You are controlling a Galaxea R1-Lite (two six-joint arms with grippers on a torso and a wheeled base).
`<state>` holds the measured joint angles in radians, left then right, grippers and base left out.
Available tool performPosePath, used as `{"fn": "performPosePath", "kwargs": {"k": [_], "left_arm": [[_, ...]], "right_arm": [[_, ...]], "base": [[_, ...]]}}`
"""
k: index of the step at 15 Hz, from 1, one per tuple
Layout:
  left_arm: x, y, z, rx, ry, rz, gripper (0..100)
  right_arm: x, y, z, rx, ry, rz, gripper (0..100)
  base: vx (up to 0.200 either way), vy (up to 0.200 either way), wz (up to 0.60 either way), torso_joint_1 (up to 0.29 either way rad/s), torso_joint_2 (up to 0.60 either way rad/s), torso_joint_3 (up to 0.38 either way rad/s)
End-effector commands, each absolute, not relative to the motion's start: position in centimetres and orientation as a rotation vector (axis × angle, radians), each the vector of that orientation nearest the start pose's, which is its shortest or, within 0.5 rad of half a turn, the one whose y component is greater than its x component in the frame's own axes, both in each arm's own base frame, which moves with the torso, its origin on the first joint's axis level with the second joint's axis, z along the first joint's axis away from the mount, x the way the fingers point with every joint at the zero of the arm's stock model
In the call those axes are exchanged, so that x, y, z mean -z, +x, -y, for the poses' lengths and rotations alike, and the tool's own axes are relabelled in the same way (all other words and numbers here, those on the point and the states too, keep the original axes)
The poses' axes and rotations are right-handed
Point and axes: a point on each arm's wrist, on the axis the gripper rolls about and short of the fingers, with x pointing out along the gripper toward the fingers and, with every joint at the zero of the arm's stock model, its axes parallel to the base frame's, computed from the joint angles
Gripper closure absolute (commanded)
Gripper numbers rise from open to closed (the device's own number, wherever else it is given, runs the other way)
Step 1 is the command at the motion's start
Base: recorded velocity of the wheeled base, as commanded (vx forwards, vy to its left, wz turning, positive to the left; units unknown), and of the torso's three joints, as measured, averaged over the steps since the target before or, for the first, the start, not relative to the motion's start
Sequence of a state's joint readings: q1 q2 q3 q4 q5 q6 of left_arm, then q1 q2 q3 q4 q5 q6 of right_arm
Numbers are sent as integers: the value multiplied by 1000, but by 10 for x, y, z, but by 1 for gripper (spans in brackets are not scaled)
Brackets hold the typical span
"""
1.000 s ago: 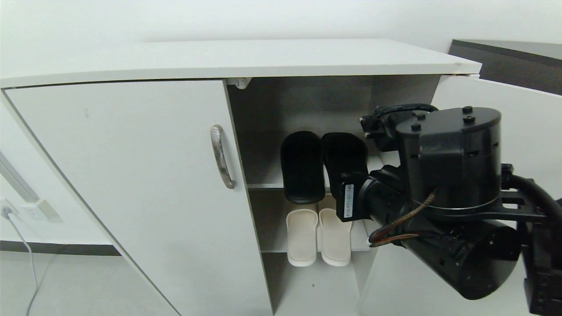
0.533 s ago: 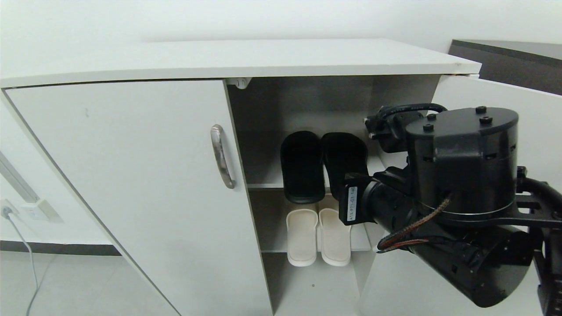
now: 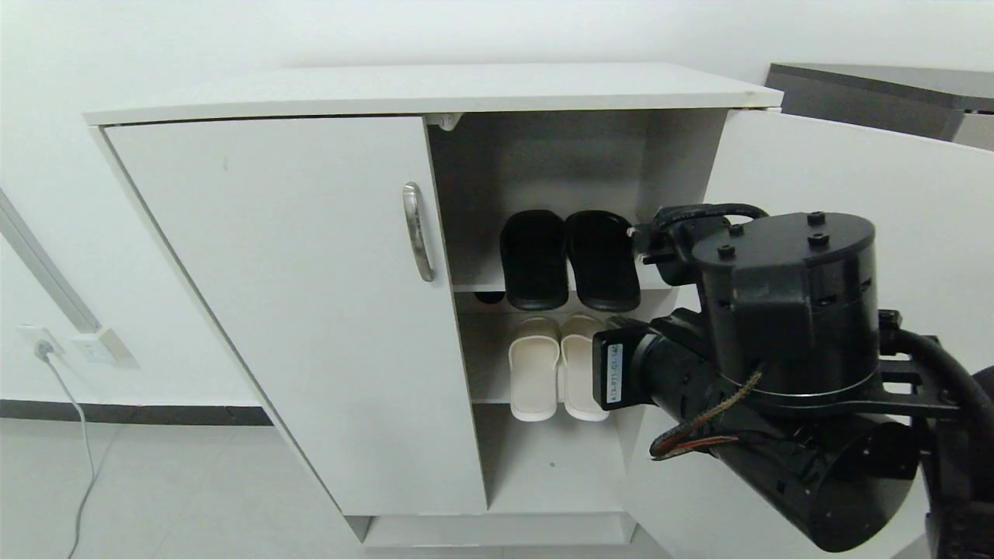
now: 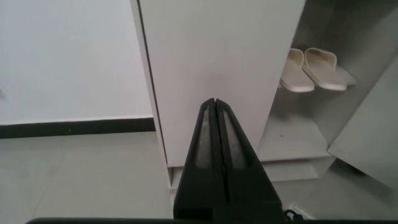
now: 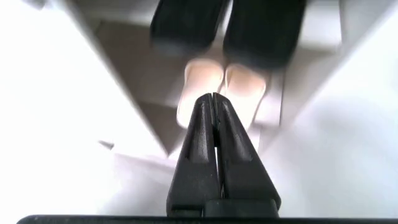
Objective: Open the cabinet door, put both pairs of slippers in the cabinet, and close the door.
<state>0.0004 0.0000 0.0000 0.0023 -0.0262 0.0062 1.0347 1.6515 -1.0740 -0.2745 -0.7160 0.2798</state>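
The white cabinet [image 3: 435,85] has its right door [image 3: 854,178] swung open and its left door [image 3: 295,295] shut. A black pair of slippers [image 3: 571,260] lies on the upper shelf, and a white pair of slippers [image 3: 555,365] on the shelf below. My right arm [image 3: 776,326] hangs in front of the open half, beside the open door. My right gripper [image 5: 213,96] is shut and empty, pointing at the white slippers [image 5: 230,84] under the black slippers [image 5: 236,25]. My left gripper [image 4: 214,102] is shut and empty, low before the shut door, with the white slippers [image 4: 314,68] off to one side.
A metal handle [image 3: 418,231] sits on the shut door. The cabinet's bottom compartment [image 3: 555,473] holds nothing. A wall socket [image 3: 39,341] with a cable is at the lower left, over grey floor [image 3: 155,497]. A dark desk [image 3: 877,85] stands behind the open door.
The whole head view has shifted: the cabinet now looks smaller and farther, with its base and more floor showing, so the camera has drawn back. The slippers lie as before.
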Motion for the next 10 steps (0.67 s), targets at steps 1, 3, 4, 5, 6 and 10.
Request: {"fn": "performPosePath", "kwargs": {"k": [1,3,4,5,6,10], "left_arm": [[-75,-23,1,25,6,-3,100],[-75,-23,1,26,6,-3,100],[-75,-23,1,26,6,-5,100],[-75,-23,1,25,6,-3,100],[-75,-23,1,26,6,-5,100],[-75,-23,1,26,8,-5,100]], "right_arm": [[-233,169,-256,-284,31,-247,100],[-231,169,-257,-286,27,-251,100],[-230,169,-256,-290,22,-257,100],[-227,169,-257,-303,19,-266,100],[-226,169,-257,-307,22,-265,100],[-219,170,-259,-307,20,-259,100]], "base": [[-200,0,0,-2,-2,2],[-200,0,0,2,5,5],[-200,0,0,-2,2,2],[-200,0,0,2,2,-2],[-200,0,0,2,2,7],[-100,0,0,1,1,1]]}}
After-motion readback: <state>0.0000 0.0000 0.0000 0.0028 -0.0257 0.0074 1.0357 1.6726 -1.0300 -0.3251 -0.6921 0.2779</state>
